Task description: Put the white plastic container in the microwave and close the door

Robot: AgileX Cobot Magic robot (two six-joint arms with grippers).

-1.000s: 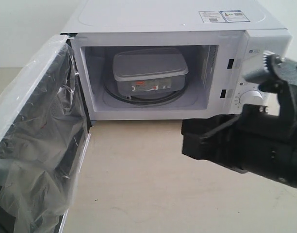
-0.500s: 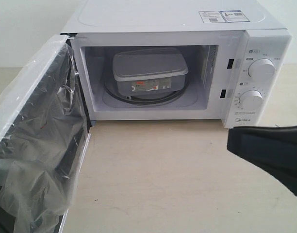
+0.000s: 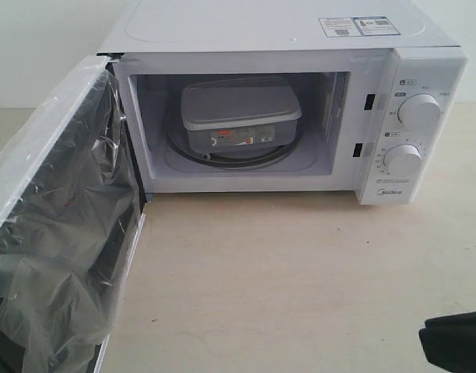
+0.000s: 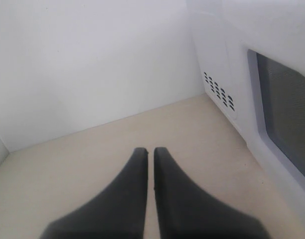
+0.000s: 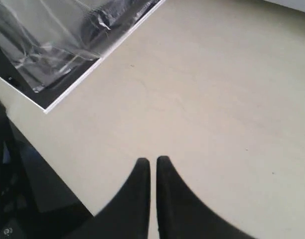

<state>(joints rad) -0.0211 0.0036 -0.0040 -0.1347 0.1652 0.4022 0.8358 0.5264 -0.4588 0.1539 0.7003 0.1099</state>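
The white plastic container (image 3: 239, 115) sits inside the microwave (image 3: 277, 27), roughly centred in the cavity, on the turntable with a dark ring (image 3: 222, 161) showing under it. Its lid is on, so I cannot tell what is in it. A label with a red patch faces out from its front wall.

The microwave stands toward the far edge of the surface (image 3: 285, 280). The door (image 3: 59, 225) is swung fully open on the left, with crumpled clear film hanging over its inner face. In front of the cavity the surface is bare all the way to the near edge.

My right claw (image 5: 152, 162) hangs low over the surface at the near right, on the side away from the door. Its fingers are pressed together and hold nothing. Only a dark piece of that arm (image 3: 456, 342) shows in the exterior view, at the near right corner.

My left claw (image 4: 150, 152) is outside the door, near the microwave's vented side (image 4: 218, 92). Its fingers leave only a hairline slit between them and grip nothing.
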